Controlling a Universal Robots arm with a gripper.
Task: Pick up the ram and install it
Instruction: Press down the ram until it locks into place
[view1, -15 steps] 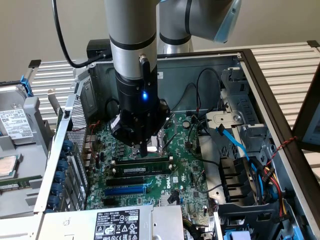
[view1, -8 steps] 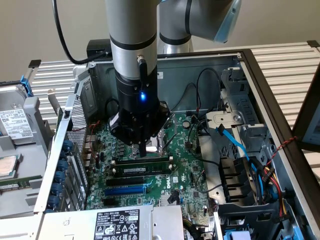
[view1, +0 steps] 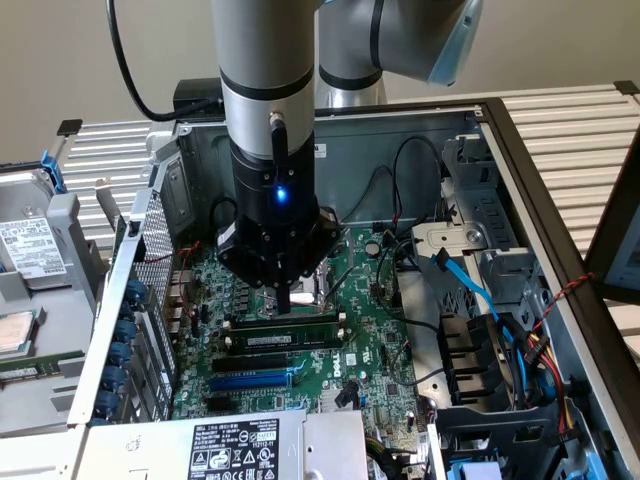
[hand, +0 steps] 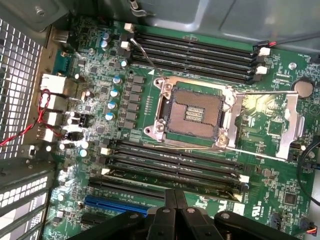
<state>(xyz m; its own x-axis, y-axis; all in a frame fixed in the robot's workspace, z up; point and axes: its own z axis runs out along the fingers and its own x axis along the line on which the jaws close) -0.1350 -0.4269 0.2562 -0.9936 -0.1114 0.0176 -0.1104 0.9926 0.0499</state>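
Note:
My gripper hangs inside an open computer case, over the green motherboard. Its fingers are shut together with nothing between them. The ram, a long dark-green stick with a small white label, stands upright in one of the black memory slots right under the fingertips. The tips look to be on or just above its top edge; I cannot tell whether they touch. In the wrist view the shut gripper sits beside the ram, which is seen edge-on between white slot clips.
The empty processor socket lies past the slots, with more black memory slots beyond it. A blue expansion slot runs alongside the ram. Cables and drive bays crowd the exterior view's right; a perforated metal wall stands on its left.

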